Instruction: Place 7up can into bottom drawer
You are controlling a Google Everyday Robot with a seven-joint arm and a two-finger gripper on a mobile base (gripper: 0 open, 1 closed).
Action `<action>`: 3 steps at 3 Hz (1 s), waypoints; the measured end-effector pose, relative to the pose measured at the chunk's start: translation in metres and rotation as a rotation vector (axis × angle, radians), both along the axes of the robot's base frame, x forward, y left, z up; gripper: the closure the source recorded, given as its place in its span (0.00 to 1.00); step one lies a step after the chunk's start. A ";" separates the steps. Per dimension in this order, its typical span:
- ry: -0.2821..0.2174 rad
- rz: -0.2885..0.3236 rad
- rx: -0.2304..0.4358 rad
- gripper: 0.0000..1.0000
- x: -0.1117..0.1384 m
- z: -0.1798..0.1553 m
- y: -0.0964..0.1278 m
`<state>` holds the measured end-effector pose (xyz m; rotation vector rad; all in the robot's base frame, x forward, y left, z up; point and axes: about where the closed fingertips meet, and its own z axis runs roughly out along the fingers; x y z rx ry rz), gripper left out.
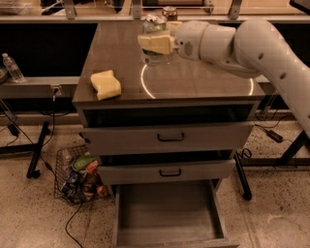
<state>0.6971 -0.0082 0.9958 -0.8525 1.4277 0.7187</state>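
Note:
The 7up can [153, 24], with a silver top and a pale green-and-white label, is held in my gripper [154, 44] above the middle back of the cabinet top [203, 82]. The yellow fingers [156, 43] are shut around the can's body. The white arm [252, 43] reaches in from the right. The bottom drawer [169, 208] is pulled open at the foot of the cabinet, and its plain grey inside holds nothing. The gripper is well above the drawer and farther back.
A yellow sponge [105, 85] lies on the left of the cabinet top. A brown-gold can [169, 12] stands at the back edge. The two upper drawers [169, 138] stand slightly ajar. A wire basket of snacks [77, 179] sits on the floor at the left.

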 end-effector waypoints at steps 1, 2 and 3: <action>0.043 -0.029 -0.017 1.00 -0.016 -0.027 -0.028; 0.043 -0.029 -0.017 1.00 -0.016 -0.027 -0.028; 0.055 0.005 -0.006 1.00 -0.017 -0.028 -0.016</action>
